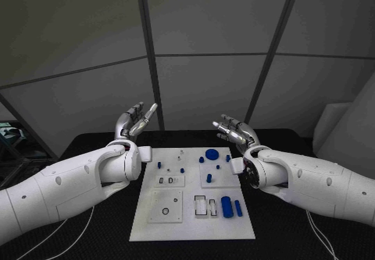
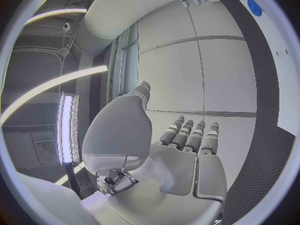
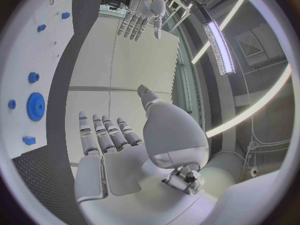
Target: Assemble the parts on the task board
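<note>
The white task board (image 1: pixel 193 219) lies in the middle of the black table. On it are small blue parts: a round gear (image 1: pixel 212 153) at the far end, short pegs (image 1: pixel 182 170) around the middle, and a long cylinder (image 1: pixel 226 206) near the right front. My left hand (image 1: pixel 135 121) is raised above the table beyond the board's far left corner, fingers straight and apart, holding nothing. My right hand (image 1: pixel 235 132) is raised beyond the far right corner, also spread and empty. In the right wrist view I see the gear (image 3: pixel 35 106) and the board (image 3: pixel 19 50); my own palm (image 3: pixel 119 157) is bare.
Black table surface (image 1: pixel 289 227) surrounds the board on both sides. Grey wall panels stand behind the table. A thin cable (image 1: pixel 78 233) trails over the table at the near left.
</note>
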### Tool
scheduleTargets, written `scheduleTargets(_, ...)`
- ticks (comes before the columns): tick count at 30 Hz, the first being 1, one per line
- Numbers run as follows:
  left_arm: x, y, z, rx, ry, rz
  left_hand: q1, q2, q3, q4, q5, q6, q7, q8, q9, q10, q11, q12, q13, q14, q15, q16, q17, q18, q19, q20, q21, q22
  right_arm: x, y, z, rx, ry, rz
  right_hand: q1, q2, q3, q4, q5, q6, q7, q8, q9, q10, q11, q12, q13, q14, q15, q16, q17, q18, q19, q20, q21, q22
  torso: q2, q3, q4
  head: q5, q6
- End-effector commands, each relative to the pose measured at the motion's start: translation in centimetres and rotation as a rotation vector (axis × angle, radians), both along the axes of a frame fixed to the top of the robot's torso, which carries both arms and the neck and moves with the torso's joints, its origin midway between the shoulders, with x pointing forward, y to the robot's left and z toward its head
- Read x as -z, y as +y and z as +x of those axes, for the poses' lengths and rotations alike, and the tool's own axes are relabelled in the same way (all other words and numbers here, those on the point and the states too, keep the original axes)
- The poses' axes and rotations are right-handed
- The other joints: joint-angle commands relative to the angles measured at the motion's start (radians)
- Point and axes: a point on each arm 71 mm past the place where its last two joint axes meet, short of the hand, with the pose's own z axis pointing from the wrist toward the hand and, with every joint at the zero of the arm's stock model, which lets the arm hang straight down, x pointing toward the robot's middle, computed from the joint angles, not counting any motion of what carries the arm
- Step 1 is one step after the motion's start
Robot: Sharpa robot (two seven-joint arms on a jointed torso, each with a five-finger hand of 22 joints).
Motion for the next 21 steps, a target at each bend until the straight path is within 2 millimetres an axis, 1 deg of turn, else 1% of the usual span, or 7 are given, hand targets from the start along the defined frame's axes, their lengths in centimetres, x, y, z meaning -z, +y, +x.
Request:
scheduleTargets(1, -0.4, -0.3, 0.0, 0.029, -0.039, -0.017, 0.046, 0.001, 0.004, 0.015, 0.006, 0.025, 0.063, 0.009, 0.004, 0.021, 0.014, 0.007, 0.003, 0.019, 0.015, 0.009, 0.004, 0.016, 0.011, 0.019, 0.007, 0.004, 0.2, 1.2, 0.2, -0.182, 0.027, -0.044, 0.137, 0.006, 0.020, -0.075, 0.011, 0.291, 0.136, 0.059, 0.032, 0.399, 0.010, 0.071, 0.031, 0.436, -0.007, 0.081, 0.032, 0.078, 0.270, 0.009, 0.096, 0.045, 0.000, -0.0004, -0.0004, 0.000, 0.000)
scheduleTargets(5, -0.4, -0.3, 0.0, 0.029, -0.039, -0.017, 0.057, 0.009, 0.006, 0.014, 0.007, 0.061, 0.089, 0.016, 0.008, 0.069, 0.039, 0.015, 0.009, 0.111, 0.027, 0.029, 0.016, 0.011, 0.061, 0.023, 0.025, 0.015, 0.2, 1.4, 0.5, -0.215, 0.034, -0.060, 0.174, -0.002, 0.044, -0.114, 0.010, 0.550, 0.103, 0.107, 0.051, 0.574, -0.029, 0.101, 0.031, 0.572, -0.047, 0.105, 0.030, 0.113, 0.359, 0.003, 0.141, 0.056, 0.000, -0.0004, -0.0004, 0.000, 0.000)
scheduleTargets(7, -0.4, -0.3, 0.0, 0.029, -0.039, -0.017, 0.065, 0.021, 0.010, 0.012, 0.007, 0.126, 0.109, 0.032, 0.017, 0.156, 0.066, 0.035, 0.019, 0.218, 0.033, 0.057, 0.030, 0.003, 0.134, 0.028, 0.051, 0.030, 0.2, 1.4, 0.5, -0.221, 0.036, -0.063, 0.180, -0.009, 0.065, -0.130, 0.014, 0.605, 0.091, 0.107, 0.046, 0.624, -0.044, 0.095, 0.025, 0.623, -0.062, 0.105, 0.027, 0.114, 0.396, -0.009, 0.159, 0.058, 0.000, -0.0004, -0.0004, 0.000, 0.000)
scheduleTargets(8, -0.4, 0.8, 0.0, 0.043, -0.025, -0.027, 0.069, 0.030, 0.014, 0.010, 0.006, 0.166, 0.117, 0.042, 0.022, 0.218, 0.077, 0.051, 0.027, 0.277, 0.035, 0.075, 0.037, 0.003, 0.179, 0.026, 0.068, 0.040, -1.5, -0.7, 1.7, -0.170, -0.258, -0.415, 0.181, -0.015, 0.081, -0.139, 0.014, 0.627, 0.087, 0.104, 0.042, 0.653, -0.052, 0.090, 0.024, 0.651, -0.072, 0.105, 0.027, 0.113, 0.415, -0.017, 0.168, 0.059, 0.014, -0.0035, -0.0024, -0.002, -0.031)
scheduleTargets(9, -0.4, 0.8, 0.0, 0.046, -0.023, -0.028, 0.076, 0.036, 0.015, 0.007, 0.006, 0.223, 0.123, 0.056, 0.029, 0.311, 0.084, 0.073, 0.037, 0.355, 0.038, 0.096, 0.045, 0.002, 0.256, 0.027, 0.098, 0.056, -1.8, -0.7, 1.8, -0.175, -0.278, -0.445, 0.179, -0.019, 0.093, -0.144, 0.014, 0.642, 0.083, 0.102, 0.040, 0.673, -0.059, 0.086, 0.024, 0.672, -0.078, 0.105, 0.028, 0.115, 0.428, -0.024, 0.174, 0.060, 0.017, -0.0032, -0.0017, -0.002, -0.030)
scheduleTargets(14, -0.5, 0.9, -0.3, 0.083, -0.016, -0.027, 0.102, 0.060, 0.017, -0.012, 0.005, 0.380, 0.119, 0.089, 0.043, 0.594, 0.062, 0.135, 0.055, 0.601, 0.001, 0.161, 0.065, 0.033, 0.537, 0.020, 0.216, 0.110, -2.8, -0.7, 2.3, -0.210, -0.342, -0.577, 0.159, -0.045, 0.156, -0.164, 0.008, 0.696, 0.068, 0.084, 0.034, 0.742, -0.076, 0.052, 0.024, 0.751, -0.102, 0.096, 0.031, 0.114, 0.487, -0.052, 0.212, 0.070, 0.031, -0.0024, 0.0004, -0.007, -0.032)
scheduleTargets(21, -0.9, 1.1, -1.0, 0.133, -0.018, -0.012, 0.113, 0.078, 0.002, -0.052, 0.005, 0.562, 0.098, 0.118, 0.051, 0.706, 0.028, 0.141, 0.043, 0.760, -0.041, 0.192, 0.072, 0.056, 0.701, -0.002, 0.293, 0.135, -4.3, -1.0, 3.1, -0.239, -0.411, -0.763, 0.152, -0.076, 0.217, -0.188, 0.010, 0.748, 0.055, 0.067, 0.036, 0.800, -0.090, 0.026, 0.024, 0.828, -0.125, 0.085, 0.040, 0.112, 0.532, -0.078, 0.266, 0.093, 0.058, -0.0055, 0.0091, -0.010, -0.033)
